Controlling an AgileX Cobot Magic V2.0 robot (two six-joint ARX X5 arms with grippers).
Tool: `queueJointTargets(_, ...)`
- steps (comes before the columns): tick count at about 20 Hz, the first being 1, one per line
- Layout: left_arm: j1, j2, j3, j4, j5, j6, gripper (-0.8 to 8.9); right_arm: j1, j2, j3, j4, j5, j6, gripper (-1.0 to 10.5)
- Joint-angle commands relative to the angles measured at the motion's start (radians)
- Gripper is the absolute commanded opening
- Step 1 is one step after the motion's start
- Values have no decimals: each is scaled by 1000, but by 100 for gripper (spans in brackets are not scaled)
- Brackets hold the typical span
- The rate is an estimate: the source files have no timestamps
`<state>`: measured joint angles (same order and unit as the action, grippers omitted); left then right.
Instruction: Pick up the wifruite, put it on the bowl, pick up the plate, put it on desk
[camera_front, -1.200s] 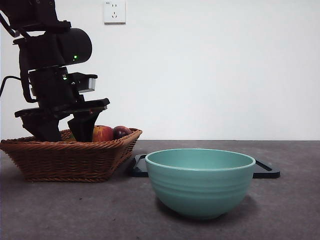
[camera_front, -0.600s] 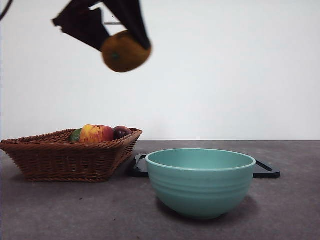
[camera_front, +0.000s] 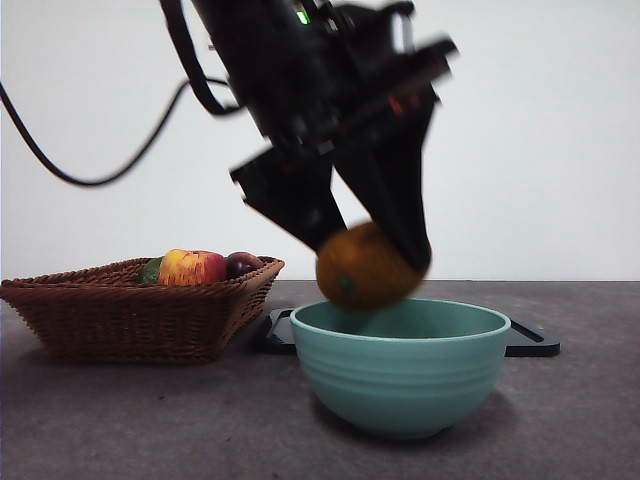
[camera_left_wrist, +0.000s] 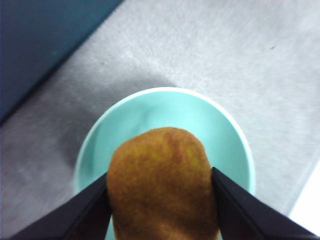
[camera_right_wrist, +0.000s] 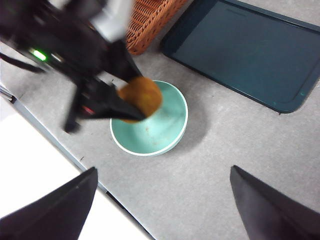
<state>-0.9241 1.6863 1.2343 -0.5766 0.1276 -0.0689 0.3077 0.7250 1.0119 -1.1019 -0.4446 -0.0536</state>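
A: In the front view we see the left claw (camera_front: 375, 262) pinching the wifruite (camera_front: 364, 267) just above the rim of the bowl (camera_front: 400, 365), toward the bowl's 9 o'clock side. The wicker basket (camera_front: 135, 315) sits at 9 o'clock from the bowl with an apple (camera_front: 192, 268) and a dark fruit (camera_front: 243, 264) in it, and a dark tray (camera_front: 528, 339) lies behind the bowl on the worktop (camera_front: 560, 420).

B: From the left wrist we see the two black jaws pressed on either side of the wifruite (camera_left_wrist: 162, 185), the bowl (camera_left_wrist: 232, 137) directly beneath it.

A: The right wrist shows us the right claw (camera_right_wrist: 162, 210) spread wide, well away from the bowl (camera_right_wrist: 167, 130), with the tray (camera_right_wrist: 245, 50) and basket (camera_right_wrist: 150, 20) beyond.
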Motion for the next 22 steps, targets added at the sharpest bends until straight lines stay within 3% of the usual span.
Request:
queueJointTargets(1, -21, 66, 18, 33, -21, 10, 214, 5, 5, 17, 8, 0, 1, 424)
queueJointTargets(10, -40, 179, 18, 76, -27, 16, 224, 5, 5, 17, 9, 0, 1, 424)
queueJointTargets(13, -48, 179, 18, 76, -27, 15, 319, 5, 5, 17, 9, 0, 1, 424)
queueJointTargets(22, -60, 116, 18, 69, -27, 11, 356, 5, 5, 17, 9, 0, 1, 424)
